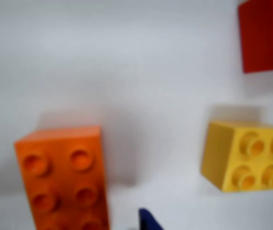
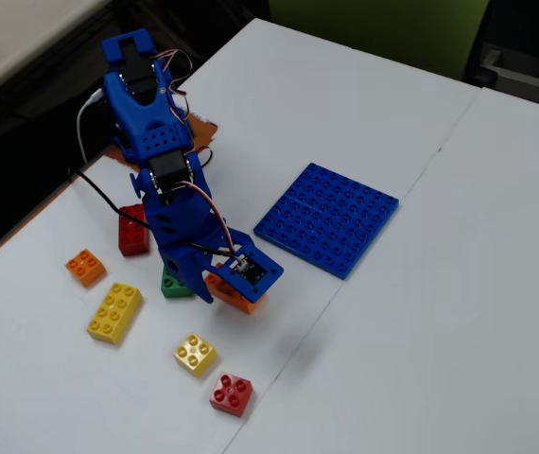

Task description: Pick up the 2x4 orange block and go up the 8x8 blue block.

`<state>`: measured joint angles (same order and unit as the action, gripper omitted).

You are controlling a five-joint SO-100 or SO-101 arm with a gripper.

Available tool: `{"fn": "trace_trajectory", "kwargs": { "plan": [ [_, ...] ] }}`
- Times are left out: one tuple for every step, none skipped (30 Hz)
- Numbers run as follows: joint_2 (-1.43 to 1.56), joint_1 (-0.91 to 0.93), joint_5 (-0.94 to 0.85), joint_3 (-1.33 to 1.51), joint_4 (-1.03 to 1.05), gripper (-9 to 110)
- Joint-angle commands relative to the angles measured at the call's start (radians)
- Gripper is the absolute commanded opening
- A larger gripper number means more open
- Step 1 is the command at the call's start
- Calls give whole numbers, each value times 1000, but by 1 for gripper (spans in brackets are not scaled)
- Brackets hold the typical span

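A blue robot arm (image 2: pixel 161 161) bends low over a white desk (image 2: pixel 421 312), its pincer (image 2: pixel 215 288) hanging just above the orange brick (image 2: pixel 236 295), which lies flat on the desk under the arm's tip. From the fixed view the arm's own body hides the jaws, so whether the pincer is wide or narrow cannot be told. The wrist view, soft and out of focus, shows the orange brick (image 1: pixel 64 177) at lower left with its studs facing up, resting on the desk, and only a dark blue finger tip (image 1: pixel 148 220) poking in at the bottom edge just beside it, apart from the brick.

The blue baseplate (image 2: pixel 328 216) sits flat to the right of the arm in the fixed view, well apart from the orange brick, its studded top bare.

Other bricks dot the desk around the arm: a green brick (image 2: pixel 173 282) just beside its pincer, a red brick (image 2: pixel 133 232) behind, a small orange brick (image 2: pixel 85 267) and a long yellow brick (image 2: pixel 114 312) further left, a small yellow brick (image 2: pixel 195 354) and a small red brick (image 2: pixel 231 393) nearer the front. The wrist view catches a yellow brick (image 1: pixel 246 155) at right and a red brick (image 1: pixel 265 34) in the top corner.

The desk is two white tops pushed together, a seam (image 2: pixel 364 246) running between them. Beyond the far edge the room falls dark, with a green panel (image 2: pixel 383 28) at the back.
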<state>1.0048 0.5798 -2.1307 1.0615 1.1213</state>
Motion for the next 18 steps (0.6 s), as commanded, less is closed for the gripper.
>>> {"fn": "trace_trajectory", "kwargs": {
  "plan": [
    [5,6,28,-57,-12,41],
    [2,3,37,-57,-14,40],
    [-3,0,44,-58,-15,40],
    [-11,-3,52,-61,-15,40],
    [-18,-5,60,-66,-15,40],
    [-25,-8,64,-69,-17,39],
    [-29,-9,72,-71,-20,38],
    [-34,-12,81,-71,-26,37],
    [-35,-14,87,-71,-29,36],
    [-37,-15,92,-71,-32,35],
    [-38,-18,97,-71,-34,34],
    [-40,-20,100,-71,-34,33],
    [-40,-21,101,-71,-34,32],
    [-40,-21,104,-71,-34,32],
    [-40,-23,106,-71,-34,31],
    [-40,-25,107,-71,-34,30],
    [-40,-26,109,-71,-34,30],
    [-40,-28,110,-71,-34,30]
  ]
}}
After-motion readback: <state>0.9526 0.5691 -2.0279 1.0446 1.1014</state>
